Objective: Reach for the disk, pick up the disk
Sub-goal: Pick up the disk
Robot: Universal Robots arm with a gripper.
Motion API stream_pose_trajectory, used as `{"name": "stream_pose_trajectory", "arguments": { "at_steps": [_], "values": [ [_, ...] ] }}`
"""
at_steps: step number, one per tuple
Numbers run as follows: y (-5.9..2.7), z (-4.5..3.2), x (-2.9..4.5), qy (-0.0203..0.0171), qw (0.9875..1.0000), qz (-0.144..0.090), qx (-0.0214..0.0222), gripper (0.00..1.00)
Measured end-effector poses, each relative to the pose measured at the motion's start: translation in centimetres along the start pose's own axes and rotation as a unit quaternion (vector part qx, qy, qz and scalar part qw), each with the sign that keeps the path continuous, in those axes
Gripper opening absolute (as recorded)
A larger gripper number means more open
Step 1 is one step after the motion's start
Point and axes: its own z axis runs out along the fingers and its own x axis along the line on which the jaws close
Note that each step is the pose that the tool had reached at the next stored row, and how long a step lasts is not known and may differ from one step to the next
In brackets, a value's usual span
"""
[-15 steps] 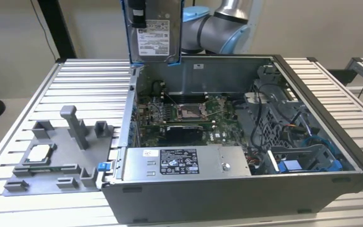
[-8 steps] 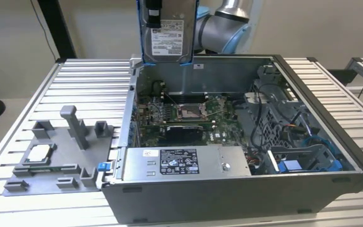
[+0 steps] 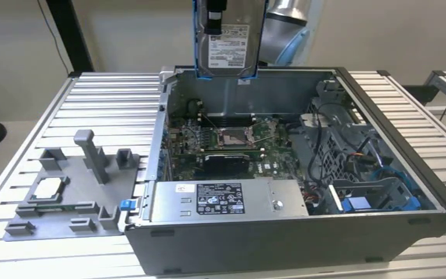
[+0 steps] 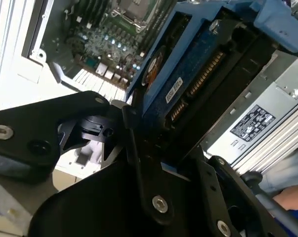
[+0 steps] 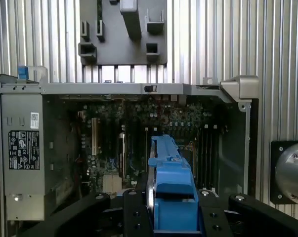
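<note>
The disk [image 3: 227, 49] hangs upright in the air above the back wall of the open computer case [image 3: 285, 256], its white label facing the exterior view and its blue frame along its edges. My gripper [image 3: 216, 20] is shut on its upper part. In the first wrist view the disk's blue frame [image 5: 171, 182] stands edge-on between my black fingers [image 5: 134, 217], with the motherboard far below. The second wrist view shows the disk's underside [image 4: 188, 79] with its connector, clamped in my gripper [image 4: 144, 148].
Inside the case lie the motherboard [image 3: 231, 139], a grey power supply [image 3: 223, 200] at the front and blue drive bays [image 3: 378, 200] at the exterior view's right. A grey fixture [image 3: 68, 192] holding a small square chip sits on the slatted table [image 3: 107, 93].
</note>
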Motion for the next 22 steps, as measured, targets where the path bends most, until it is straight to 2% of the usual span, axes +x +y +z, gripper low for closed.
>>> {"name": "stream_pose_trajectory", "arguments": {
  "at_steps": [22],
  "values": [
    [-9.71, -0.25, -0.27, 0.0000, 1.0000, 0.000, 0.0000, 0.00]
  ]
}}
